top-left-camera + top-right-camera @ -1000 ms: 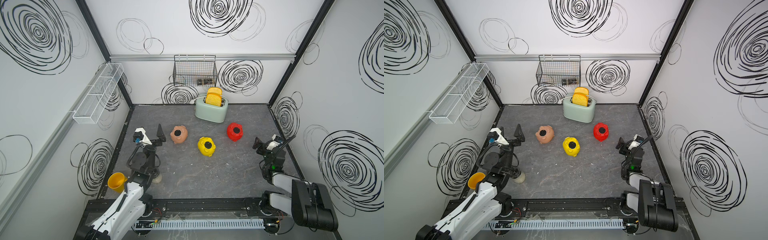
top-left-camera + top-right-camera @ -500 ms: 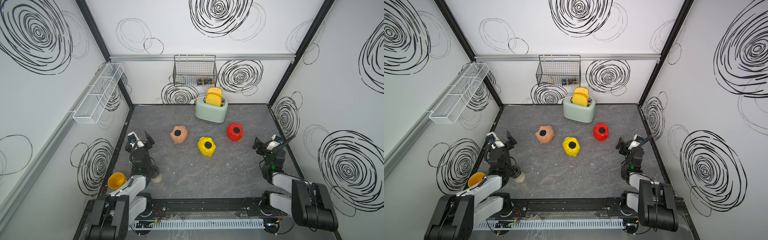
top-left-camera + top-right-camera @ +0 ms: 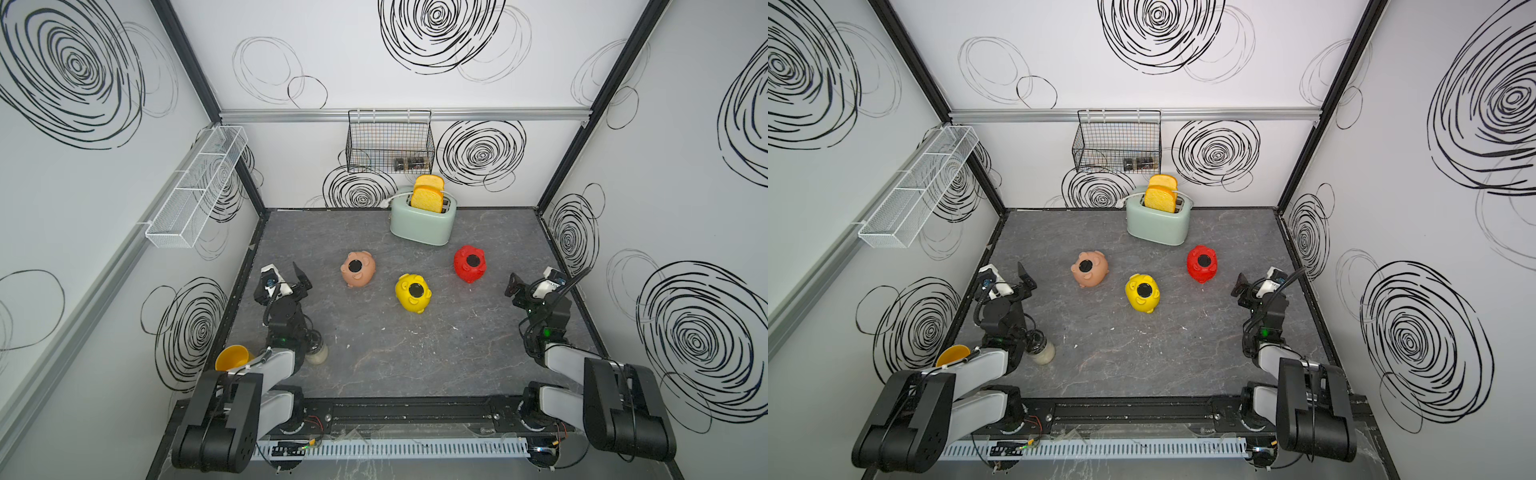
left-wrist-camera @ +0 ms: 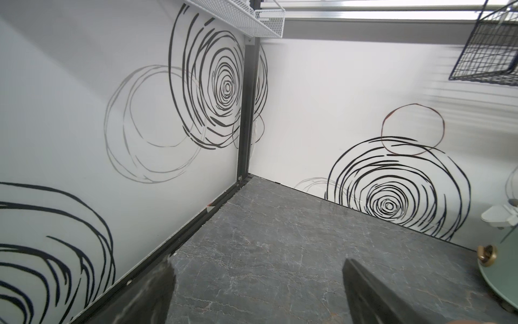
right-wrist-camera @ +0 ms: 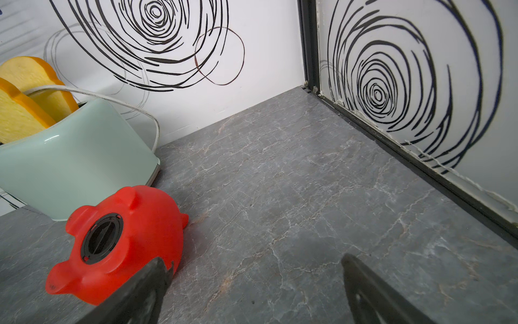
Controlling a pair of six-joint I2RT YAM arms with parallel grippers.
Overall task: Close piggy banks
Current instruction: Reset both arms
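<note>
Three piggy banks lie belly-up on the grey floor in both top views: a pale pink one (image 3: 358,270) (image 3: 1090,269), a yellow one (image 3: 412,293) (image 3: 1143,293) and a red one (image 3: 469,264) (image 3: 1201,263). Each shows a black round plug in its belly hole. My left gripper (image 3: 286,282) (image 4: 258,266) stands open by the left wall, apart from the pink pig, over bare floor. By the right wall my right gripper (image 3: 530,286) (image 5: 252,259) is open and empty. The red pig (image 5: 120,246) lies just beyond one of its fingers.
A mint-green toaster (image 3: 422,224) with two toast slices stands at the back. A yellow mug (image 3: 232,357) and a small jar (image 3: 316,353) sit by the left arm's base. A black wire basket (image 3: 390,145) hangs on the back wall, a white mesh shelf (image 3: 195,187) on the left wall.
My left arm has drawn back from its reach toward the pink pig and folded near the left wall, gripper still open. The right arm and the pigs have not moved.
</note>
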